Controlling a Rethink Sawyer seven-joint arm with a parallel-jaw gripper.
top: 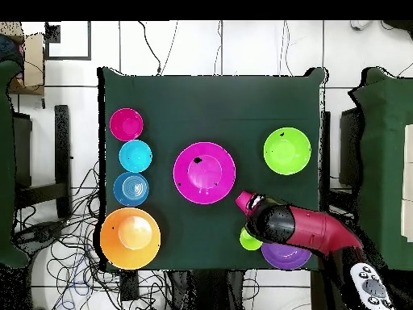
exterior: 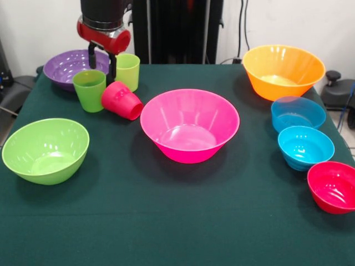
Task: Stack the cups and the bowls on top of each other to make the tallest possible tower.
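My gripper (exterior: 102,73) hangs at the table's far left in the front view, its two black fingers apart with nothing between them. The green cup (exterior: 90,90) stands upright just in front of it. The lime-green cup (exterior: 127,71) stands upright to its right. The short red cup (exterior: 122,101) lies tipped on its side right under the right finger (exterior: 112,69). In the overhead view the arm (top: 302,228) covers the cups; only the red cup (top: 244,201) and part of a green cup (top: 248,240) show.
All bowls stand apart and upright: purple (exterior: 66,65) behind the cups, lime-green (exterior: 45,149) front left, pink (exterior: 189,125) at centre, orange (exterior: 283,69) far right. The small blue (exterior: 298,113), turquoise (exterior: 305,147) and red (exterior: 333,187) bowls line the right edge.
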